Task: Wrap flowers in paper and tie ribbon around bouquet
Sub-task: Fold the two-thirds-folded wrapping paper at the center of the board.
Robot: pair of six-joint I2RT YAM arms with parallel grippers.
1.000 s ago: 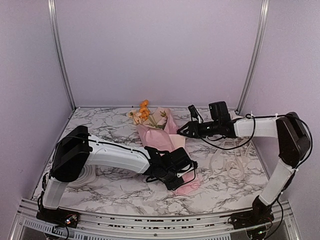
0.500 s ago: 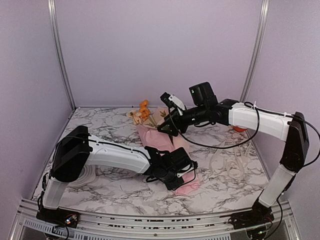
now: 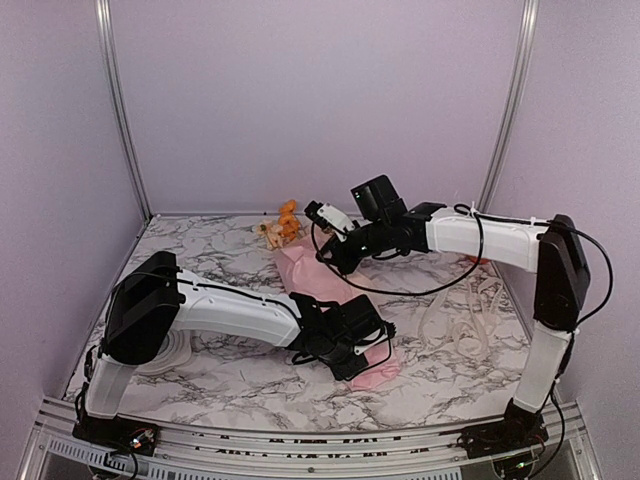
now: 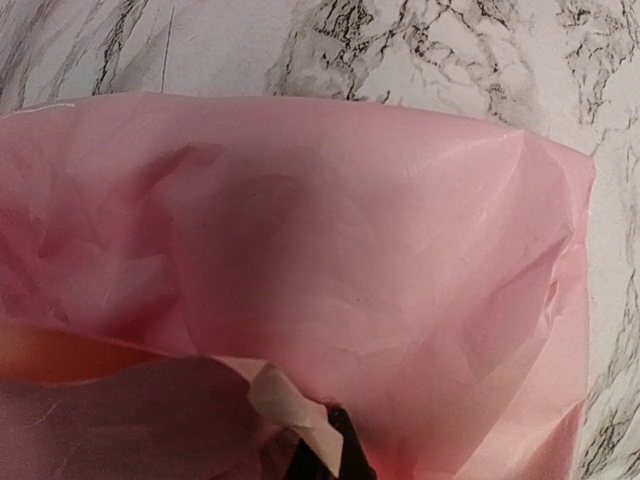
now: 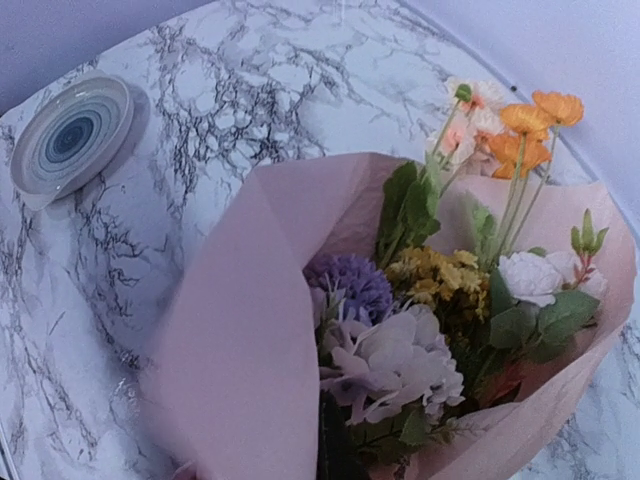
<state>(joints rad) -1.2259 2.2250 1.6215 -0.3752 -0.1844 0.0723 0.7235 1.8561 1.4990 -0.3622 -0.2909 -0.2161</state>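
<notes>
The bouquet [image 3: 310, 275] lies slanted mid-table, pink paper [image 5: 250, 350] folded round the flowers [image 5: 450, 290]. Orange blossoms [image 3: 287, 212] stick out at the far end. My left gripper [image 3: 362, 352] rests at the bouquet's narrow near end. In the left wrist view it [image 4: 335, 455] is shut, with the paper [image 4: 350, 250] pinched at its dark tips. My right gripper [image 3: 325, 255] reaches over the wide end from the right. In the right wrist view it [image 5: 338, 445] is shut on the raised paper flap beside the purple and whitish blooms. The cream ribbon [image 3: 462, 322] lies loose on the table to the right.
A grey ringed disc [image 5: 70, 135] sits at the table's left, partly behind my left arm [image 3: 172, 352]. A sliver of the red bowl [image 3: 477, 260] shows behind my right forearm. Lilac walls and metal posts [image 3: 120, 110] close in the back and sides.
My right arm swung left from beside the bouquet, rose over it, then came down onto the paper's flap and closed its jaws. The left arm has not moved.
</notes>
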